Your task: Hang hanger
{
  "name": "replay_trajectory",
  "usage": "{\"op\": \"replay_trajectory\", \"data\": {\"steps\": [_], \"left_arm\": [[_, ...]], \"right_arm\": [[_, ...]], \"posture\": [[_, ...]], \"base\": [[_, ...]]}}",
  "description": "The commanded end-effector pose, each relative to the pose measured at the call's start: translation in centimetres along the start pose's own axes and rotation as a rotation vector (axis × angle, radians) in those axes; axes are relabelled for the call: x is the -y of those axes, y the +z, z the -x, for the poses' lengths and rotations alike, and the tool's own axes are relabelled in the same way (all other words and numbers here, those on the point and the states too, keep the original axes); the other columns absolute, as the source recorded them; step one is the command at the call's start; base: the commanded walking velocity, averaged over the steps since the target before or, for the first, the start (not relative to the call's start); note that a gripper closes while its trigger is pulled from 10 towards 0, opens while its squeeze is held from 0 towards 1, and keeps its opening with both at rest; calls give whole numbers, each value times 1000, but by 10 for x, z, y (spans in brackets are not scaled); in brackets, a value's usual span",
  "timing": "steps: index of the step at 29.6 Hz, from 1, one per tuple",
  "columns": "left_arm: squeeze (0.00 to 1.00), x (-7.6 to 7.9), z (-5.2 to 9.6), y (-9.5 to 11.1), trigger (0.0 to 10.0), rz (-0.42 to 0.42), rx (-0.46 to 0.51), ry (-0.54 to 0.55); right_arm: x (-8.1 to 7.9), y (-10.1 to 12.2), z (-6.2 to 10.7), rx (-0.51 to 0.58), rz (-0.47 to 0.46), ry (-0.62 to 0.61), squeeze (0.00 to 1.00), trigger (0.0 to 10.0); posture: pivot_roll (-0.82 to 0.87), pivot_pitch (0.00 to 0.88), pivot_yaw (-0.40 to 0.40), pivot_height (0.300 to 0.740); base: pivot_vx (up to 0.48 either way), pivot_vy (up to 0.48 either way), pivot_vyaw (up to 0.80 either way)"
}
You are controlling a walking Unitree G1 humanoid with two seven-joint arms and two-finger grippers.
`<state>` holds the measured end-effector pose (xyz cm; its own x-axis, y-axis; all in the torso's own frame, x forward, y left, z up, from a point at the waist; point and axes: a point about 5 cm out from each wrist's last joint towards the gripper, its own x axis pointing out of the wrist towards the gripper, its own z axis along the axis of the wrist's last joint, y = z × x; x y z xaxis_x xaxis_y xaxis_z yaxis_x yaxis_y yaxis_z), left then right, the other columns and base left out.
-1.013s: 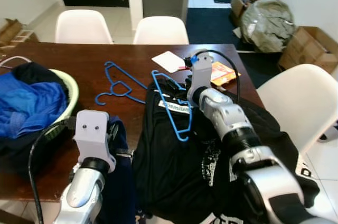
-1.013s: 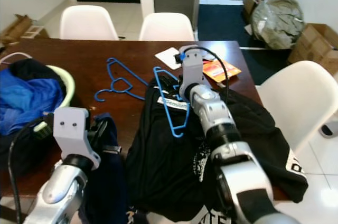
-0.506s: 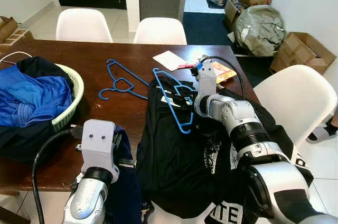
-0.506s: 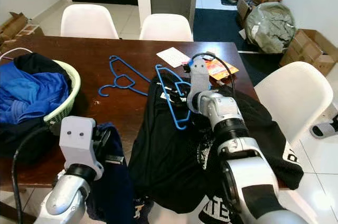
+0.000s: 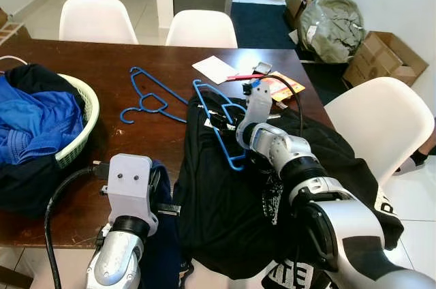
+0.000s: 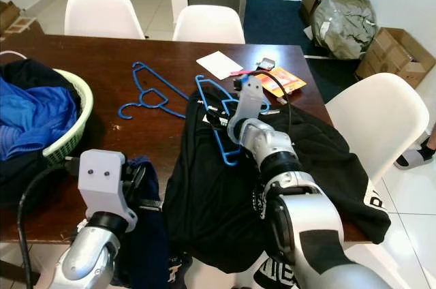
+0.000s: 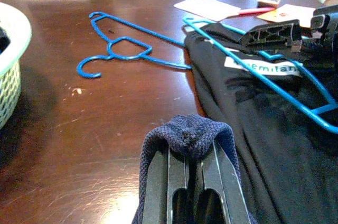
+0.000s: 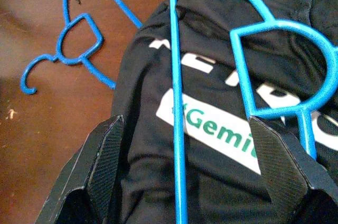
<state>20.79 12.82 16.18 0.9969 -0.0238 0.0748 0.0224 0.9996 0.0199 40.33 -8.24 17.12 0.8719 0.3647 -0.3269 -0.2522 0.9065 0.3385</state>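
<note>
Right hand (image 8: 185, 182) spread wide over blue hanger (image 8: 179, 102) on black shirt (image 8: 222, 65).

The right gripper (image 8: 182, 145) has lowered, fingers spread, over the blue hanger (image 5: 218, 122).

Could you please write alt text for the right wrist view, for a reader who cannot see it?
The right tool hovers open over a blue hanger lying on a black shirt, one black finger on each side of it. A second blue hanger lies beside the shirt on the brown table.
</note>
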Motion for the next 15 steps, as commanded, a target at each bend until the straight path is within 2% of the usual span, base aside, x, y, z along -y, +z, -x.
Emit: {"op": "replay_trajectory", "data": {"steps": [1, 10, 15], "left_arm": [[0, 3, 3, 4, 10000, 14, 18, 4], [0, 5, 8, 4, 10000, 22, 9, 7], [0, 7, 11, 4, 10000, 24, 3, 7]], "right_arm": [[1, -2, -1, -4, 30, -22, 0, 10000], [6, 14, 1, 59, 17, -55, 0, 10000], [18, 11, 2, 58, 9, -158, 0, 10000]], "posture": [[122, 165, -88, 740], [125, 180, -96, 740], [132, 183, -95, 740]], "base": [[0, 0, 0], [0, 0, 0], [0, 0, 0]]}}
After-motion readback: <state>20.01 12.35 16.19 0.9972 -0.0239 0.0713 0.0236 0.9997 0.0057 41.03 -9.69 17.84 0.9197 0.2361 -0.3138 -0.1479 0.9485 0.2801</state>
